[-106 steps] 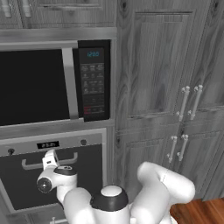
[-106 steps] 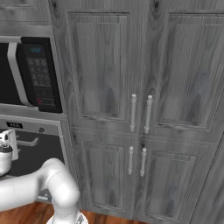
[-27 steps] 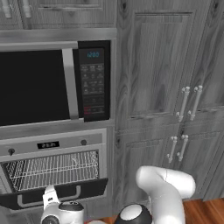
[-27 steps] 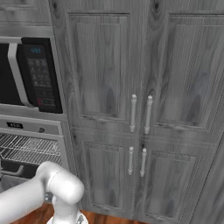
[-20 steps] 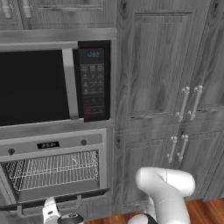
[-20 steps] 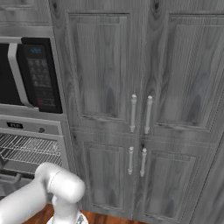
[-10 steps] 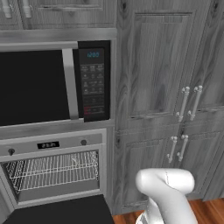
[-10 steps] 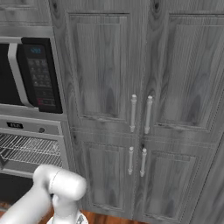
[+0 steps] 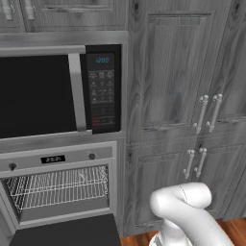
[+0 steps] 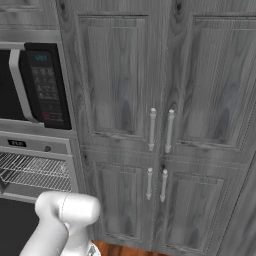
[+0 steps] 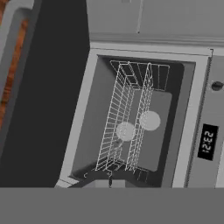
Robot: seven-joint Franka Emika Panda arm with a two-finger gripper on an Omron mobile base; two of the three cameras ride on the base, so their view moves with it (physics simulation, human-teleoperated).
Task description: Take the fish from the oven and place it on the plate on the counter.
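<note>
The oven (image 9: pixel 60 192) stands open, with its dark door (image 9: pixel 67 233) folded down flat and the wire racks (image 9: pixel 57 187) bare to view. In the hand view the oven cavity (image 11: pixel 131 122) appears rolled on its side, the racks (image 11: pixel 127 127) running away from me and the door (image 11: pixel 48 87) on the left. My gripper (image 11: pixel 109 180) sits shut and empty just in front of the cavity. A faint slim grey shape (image 9: pixel 81 177) lies on the upper rack, too small to tell if it is the fish. The plate and the counter are out of view.
A black-doored microwave (image 9: pixel 53 91) with a keypad sits above the oven. Tall grey wood cabinets (image 10: pixel 160 125) with bar handles fill the wall to the right. My white arm (image 9: pixel 187 216) bends low in front of them. Wood floor (image 11: pixel 13 65) shows beside the door.
The oven door has swung from shut down to flat. My hand has sunk below the left base view and the fingers have come together.
</note>
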